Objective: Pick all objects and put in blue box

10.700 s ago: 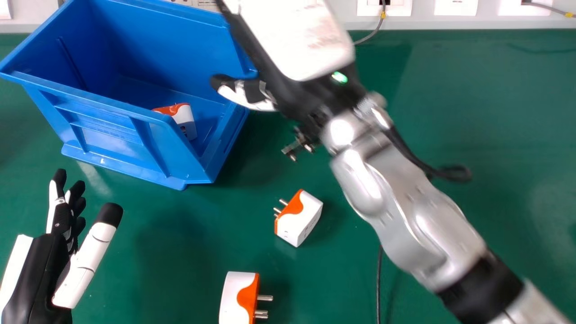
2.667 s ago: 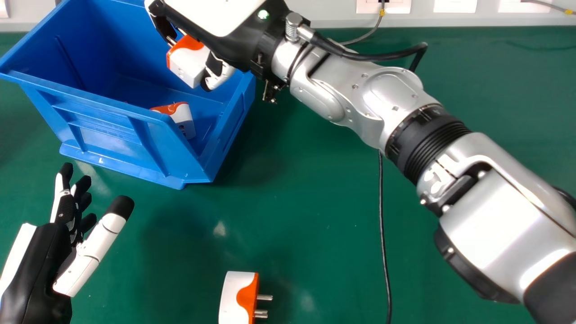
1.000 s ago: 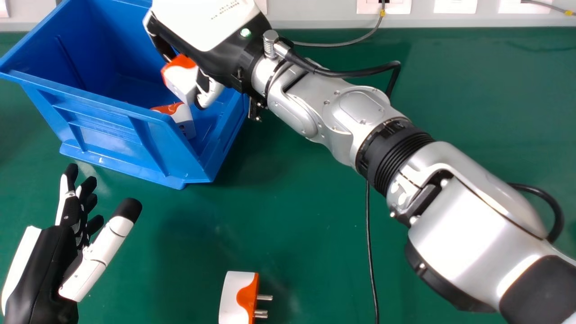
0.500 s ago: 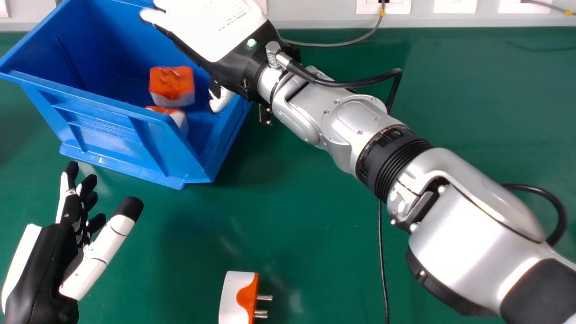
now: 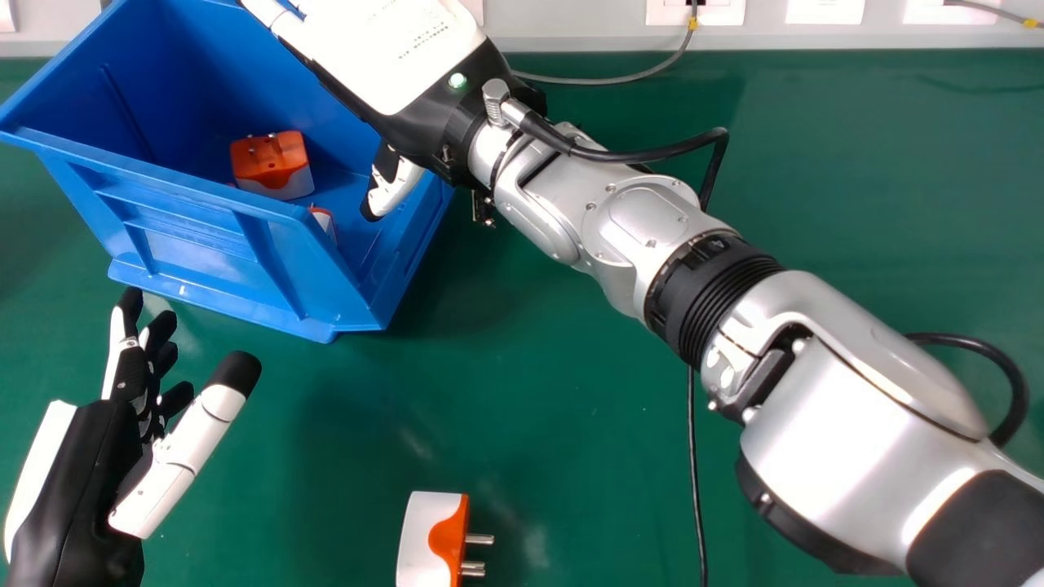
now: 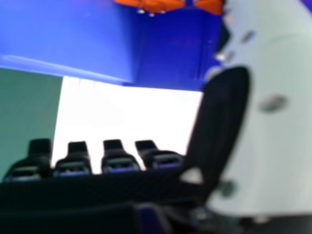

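- Left robot hand (image 5: pixel 90 456) is being held open, nearer the loose plug (image 5: pixel 422 542).
- Over the blue box (image 5: pixel 188 236), right robot hand (image 5: pixel 391 57) is being held spread.
- Loose plug is being carried by the desk (image 5: pixel 856 204), toward the robot from there.

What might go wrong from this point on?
The right hand is over the blue box, its thumb low near the side wall; pulling away, it might snag the rim and drag the box.

The adapter outside has its pins sticking out sideways, so a grasp across them may slip.
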Controlling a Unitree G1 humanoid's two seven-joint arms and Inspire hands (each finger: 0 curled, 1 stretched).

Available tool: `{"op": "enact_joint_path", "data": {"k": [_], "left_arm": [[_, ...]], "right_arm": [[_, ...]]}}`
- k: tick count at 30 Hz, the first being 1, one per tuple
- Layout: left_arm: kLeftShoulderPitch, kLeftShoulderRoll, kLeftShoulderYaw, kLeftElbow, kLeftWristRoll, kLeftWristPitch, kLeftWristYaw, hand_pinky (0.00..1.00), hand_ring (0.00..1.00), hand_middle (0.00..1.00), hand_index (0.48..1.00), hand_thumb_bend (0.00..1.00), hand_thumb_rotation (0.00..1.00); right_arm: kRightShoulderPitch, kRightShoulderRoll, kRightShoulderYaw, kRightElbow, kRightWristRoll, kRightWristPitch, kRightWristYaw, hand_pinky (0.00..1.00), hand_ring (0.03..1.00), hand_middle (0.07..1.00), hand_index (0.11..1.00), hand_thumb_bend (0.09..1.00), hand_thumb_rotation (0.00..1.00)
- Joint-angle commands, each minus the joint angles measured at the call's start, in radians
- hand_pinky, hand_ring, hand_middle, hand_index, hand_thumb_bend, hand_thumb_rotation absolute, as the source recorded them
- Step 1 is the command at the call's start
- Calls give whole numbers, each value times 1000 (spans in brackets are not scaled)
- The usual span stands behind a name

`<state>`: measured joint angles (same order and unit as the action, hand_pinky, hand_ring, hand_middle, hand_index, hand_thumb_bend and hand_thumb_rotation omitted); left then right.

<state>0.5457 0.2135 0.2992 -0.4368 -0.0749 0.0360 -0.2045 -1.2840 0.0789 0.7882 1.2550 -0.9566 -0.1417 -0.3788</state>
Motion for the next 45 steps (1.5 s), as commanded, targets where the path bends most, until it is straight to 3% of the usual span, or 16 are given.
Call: {"op": "enact_joint_path", "data": {"k": [1,13,16,20,25,33,39,45], "left_arm": [[-1,2,0,-23,7,0,8,942,1000,1000,1000,828,716],[-31,9,0,2,14,9,9,941,1000,1000,1000,823,714],[-39,13,2,10,16,12,8,941,1000,1000,1000,824,715],[-42,18,9,7,10,20,4,942,1000,1000,1000,820,715],[-51,26,16,31,7,10,2,943,1000,1000,1000,824,717],[-49,31,25,26,-7,13,-6,945,1000,1000,1000,832,721],[-48,35,28,41,-6,-3,-9,946,1000,1000,1000,834,721],[-43,33,27,36,-3,-5,-10,945,1000,1000,1000,828,718]], "right_arm": [[-12,4,-5,-20,7,6,-6,981,1000,1000,1000,748,309],[7,-20,-15,-50,18,7,-9,997,1000,1000,1000,746,287],[25,-34,-34,-86,36,6,-2,999,1000,1000,1000,743,289],[76,-57,-77,-178,67,9,18,1000,1000,1000,1000,731,294],[228,-125,-139,-442,99,33,48,1000,1000,1000,1000,722,295],[586,-254,-227,-1013,85,121,143,1000,1000,1000,1000,688,300],[800,-318,-266,-1264,58,131,158,1000,1000,1000,1000,670,312],[1005,-363,-308,-1492,53,167,264,1000,1000,1000,1000,646,335]]}}
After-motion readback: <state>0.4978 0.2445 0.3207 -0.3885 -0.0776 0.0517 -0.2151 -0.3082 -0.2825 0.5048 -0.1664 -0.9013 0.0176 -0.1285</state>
